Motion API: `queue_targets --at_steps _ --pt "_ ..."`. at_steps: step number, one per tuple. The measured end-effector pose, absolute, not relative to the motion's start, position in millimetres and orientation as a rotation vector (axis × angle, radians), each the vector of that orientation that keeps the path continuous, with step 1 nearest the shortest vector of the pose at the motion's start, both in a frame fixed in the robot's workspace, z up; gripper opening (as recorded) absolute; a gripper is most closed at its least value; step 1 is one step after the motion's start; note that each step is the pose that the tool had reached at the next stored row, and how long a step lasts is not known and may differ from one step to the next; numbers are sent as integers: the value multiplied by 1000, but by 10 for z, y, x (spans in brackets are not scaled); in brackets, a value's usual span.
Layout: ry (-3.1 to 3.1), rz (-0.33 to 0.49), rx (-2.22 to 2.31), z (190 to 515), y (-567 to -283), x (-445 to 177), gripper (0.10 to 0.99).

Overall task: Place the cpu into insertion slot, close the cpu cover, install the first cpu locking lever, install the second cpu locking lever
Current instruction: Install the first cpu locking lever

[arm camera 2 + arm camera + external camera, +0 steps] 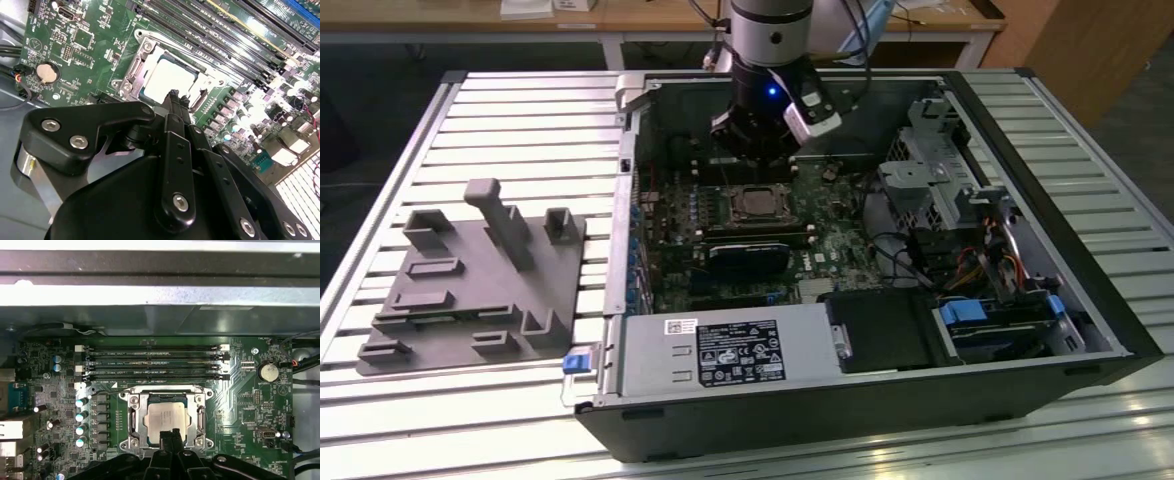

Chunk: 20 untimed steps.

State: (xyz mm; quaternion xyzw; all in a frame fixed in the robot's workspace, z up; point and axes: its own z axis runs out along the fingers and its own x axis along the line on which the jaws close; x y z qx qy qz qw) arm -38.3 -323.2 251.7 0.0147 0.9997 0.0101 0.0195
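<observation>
The cpu point(165, 417), a silvery square chip, lies flat in the insertion slot point(132, 442) on the green board; it also shows in the second wrist view point(170, 75) and the exterior view point(754, 204). The cpu cover point(165, 398), a silver frame with a cut-out centre, lies down around the chip. Thin metal levers run along the frame's sides; whether they are latched I cannot tell. My gripper point(170, 436) hovers just over the socket's edge with its black fingertips point(174, 97) together, holding nothing. In the exterior view the gripper point(754, 168) hangs inside the open computer case.
Long black memory slots point(155, 362) run beside the socket, and a row of capacitors point(81, 415) stands on another side. A black module point(750, 252), the power supply point(720, 355) and a drive cage point(934, 170) crowd the case. A grey fixture block point(467, 285) sits on the slatted table.
</observation>
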Motion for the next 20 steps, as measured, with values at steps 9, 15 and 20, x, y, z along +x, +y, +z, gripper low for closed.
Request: queue_targets --at_steps 9,15,20 --pt "3102 32 45 2563 -3233 -386 106" --pt "3100 33 45 2563 -3233 -468 106" --pt "3098 33 45 2563 -3233 -567 106"
